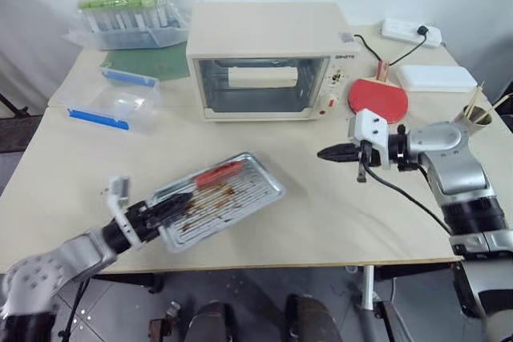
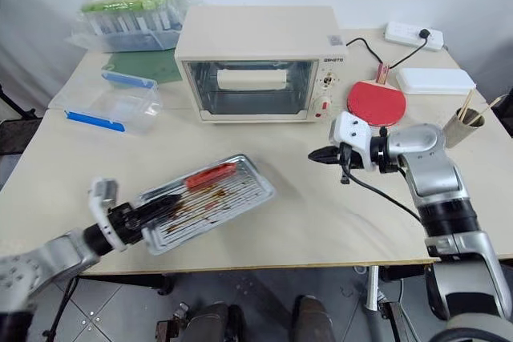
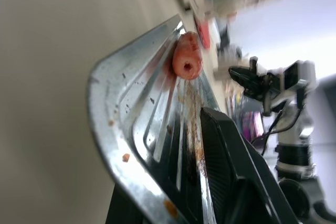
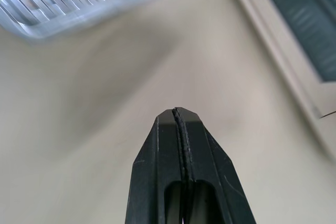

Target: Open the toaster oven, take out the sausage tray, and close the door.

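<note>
Nearest the robot, the left gripper (image 1: 164, 212) is clamped on the near short edge of the sausage tray (image 1: 236, 194), one finger over the ridged floor and one beneath. The tray sits well in front of the toaster oven (image 1: 268, 60), toward the oven's left-front corner, its long axis slanting from the gripper up toward the oven; whether its far end rests on the table (image 1: 321, 222) or hangs just above it I cannot tell. The red sausage (image 1: 218, 172) lies along the tray's far long edge.

Further out, the right gripper (image 1: 329, 152) is pinched tight on nothing, hanging in front of the oven's knob side, tips aimed across toward the tray.

Farthest, the door (image 1: 256, 84) stands upright against the oven front, seemingly closed. Judging from this, the tray is out and only needs setting down; if the door wants a push, the right arm is nearer
</note>
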